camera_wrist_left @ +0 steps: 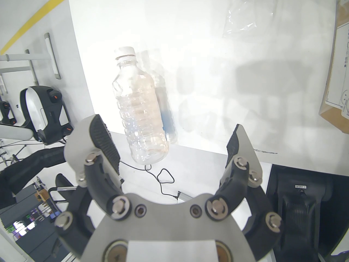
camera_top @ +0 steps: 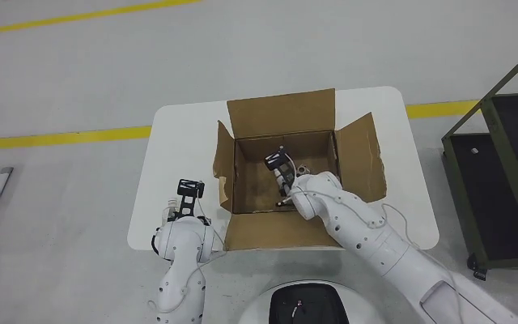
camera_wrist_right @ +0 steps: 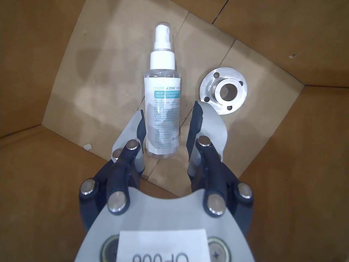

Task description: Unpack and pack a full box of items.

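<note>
The right gripper (camera_wrist_right: 169,113) sits low in the cardboard box (camera_wrist_right: 95,83), fingers partly open astride the lying spray bottle (camera_wrist_right: 162,88). One pad touches it and the other stands just clear. The bottle's white label bears a teal band and fine print. A metal flange (camera_wrist_right: 223,90) rests just beside it. The left gripper (camera_wrist_left: 167,126) is spread wide and empty near a clear plastic bottle (camera_wrist_left: 139,110) at the table (camera_wrist_left: 218,55) edge.

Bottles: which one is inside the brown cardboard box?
The slim spray bottle with the white pump top, on the box floor between the open fingers of the right gripper. The ribbed clear plastic water bottle sits outside, on the white table.
</note>
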`<state>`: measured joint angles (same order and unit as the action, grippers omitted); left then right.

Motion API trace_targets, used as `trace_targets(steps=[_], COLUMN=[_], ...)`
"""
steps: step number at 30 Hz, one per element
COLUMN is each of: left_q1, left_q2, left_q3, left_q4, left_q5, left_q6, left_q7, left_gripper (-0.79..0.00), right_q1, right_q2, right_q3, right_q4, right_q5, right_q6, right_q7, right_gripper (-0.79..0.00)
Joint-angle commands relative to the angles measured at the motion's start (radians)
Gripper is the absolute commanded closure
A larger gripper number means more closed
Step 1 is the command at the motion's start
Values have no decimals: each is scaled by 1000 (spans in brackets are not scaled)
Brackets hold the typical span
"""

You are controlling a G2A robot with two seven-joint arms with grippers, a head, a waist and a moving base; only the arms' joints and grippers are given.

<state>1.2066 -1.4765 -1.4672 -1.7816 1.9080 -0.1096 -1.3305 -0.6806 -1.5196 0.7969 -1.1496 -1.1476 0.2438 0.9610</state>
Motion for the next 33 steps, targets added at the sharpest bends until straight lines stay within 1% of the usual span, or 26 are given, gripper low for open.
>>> trace_targets(steps=[1,5,8,9,17,23,27,28,29,30,33], left_q1=[0,0,0,0,0,0,0,0,0,0,0], left_q2=[0,0,0,0,0,0,0,0,0,0,0], left_q3=[0,0,0,0,0,0,0,0,0,0,0], left_q4=[0,0,0,0,0,0,0,0,0,0,0], left_q5=[0,0,0,0,0,0,0,0,0,0,0], left_q6=[0,0,0,0,0,0,0,0,0,0,0], left_q7=[0,0,0,0,0,0,0,0,0,0,0], left_gripper=[-785,-785,-785,-785,-785,-785,-785,-785,-785,-785,-785], right_q1=[-2,-7,-2,0,16,28,34,36,37,38,40], right_q2=[-2,-9,-14,-16,-32,-42,-47,-48,-49,-51,-53], right_q3=[7,16,17,16,7,5,6,6,6,7,9], right_q4=[12,32,56,63,115,146,166,169,172,175,182], right_q5=[8,44,54,57,68,76,80,80,80,81,80], right_q6=[-4,-21,-35,-39,-59,-75,-84,-88,-89,-90,-93], right_q7=[-6,-22,-33,-35,-35,-33,-33,-33,-33,-32,-33], right_gripper=[-388,-394,-446,-477,-563,-585,-545,-520,-388,-379,-219])
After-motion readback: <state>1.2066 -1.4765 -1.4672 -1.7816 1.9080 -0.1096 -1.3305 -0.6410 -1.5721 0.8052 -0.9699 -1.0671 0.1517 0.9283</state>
